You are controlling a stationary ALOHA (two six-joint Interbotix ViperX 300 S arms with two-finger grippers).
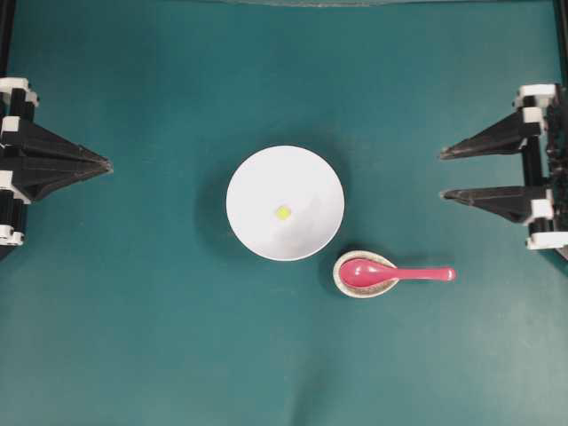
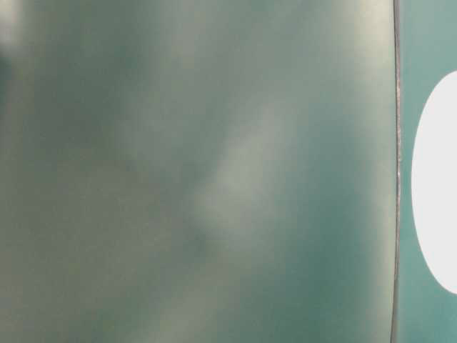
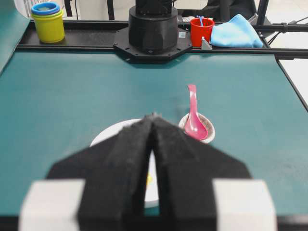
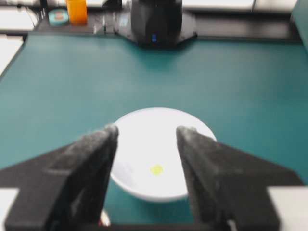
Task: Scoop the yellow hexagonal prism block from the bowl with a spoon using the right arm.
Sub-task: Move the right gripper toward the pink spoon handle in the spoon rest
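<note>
We have not started the real job yet: our right hand waits at the right edge of the desk, fingers wide apart, holding and touching nothing. The spoon lies untouched in its little speckled rest. Farther on, the yellow block sits in the white bowl mid-desk.

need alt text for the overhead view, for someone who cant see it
A white bowl holding a tiny yellow block sits mid-table on a teal surface. A pink spoon lies beside it in a speckled rest. Left gripper shut, right gripper open, both empty.
</note>
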